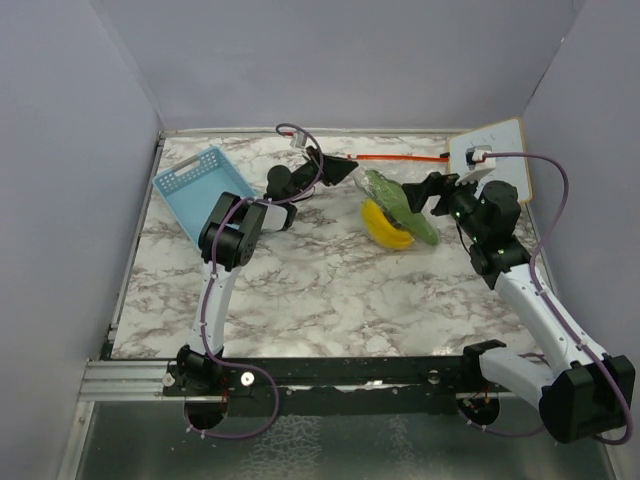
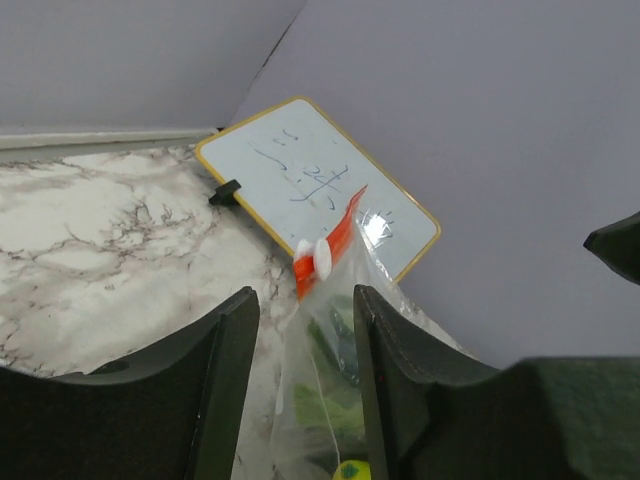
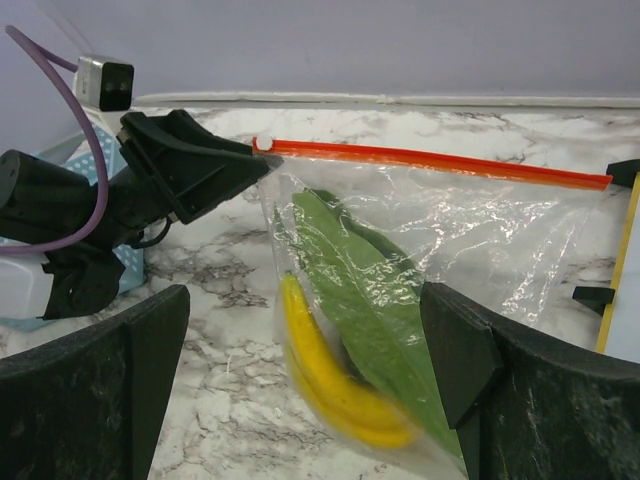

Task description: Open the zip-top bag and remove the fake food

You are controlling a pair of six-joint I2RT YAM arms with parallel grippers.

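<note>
The zip-top bag [image 1: 405, 180] stands upright at the back middle of the table, its orange-red zip strip [image 1: 400, 157] stretched level along the top. Inside hang a long green leaf [image 3: 370, 290] and a yellow banana [image 3: 330, 375]; a dark piece is mostly hidden behind the leaf. My left gripper [image 1: 345, 168] is at the strip's left end by the white slider [image 3: 263, 143]. Its jaws stand narrowly apart astride the bag's corner [image 2: 320, 380]. My right gripper [image 1: 432, 195] is wide open facing the bag, a finger on each side of the food [image 1: 392, 215].
A light-blue mesh basket [image 1: 205, 190] lies at the back left behind the left arm. A small whiteboard [image 1: 495, 160] leans at the back right, touching or just behind the strip's right end. Grey walls enclose the marble table [image 1: 300, 290].
</note>
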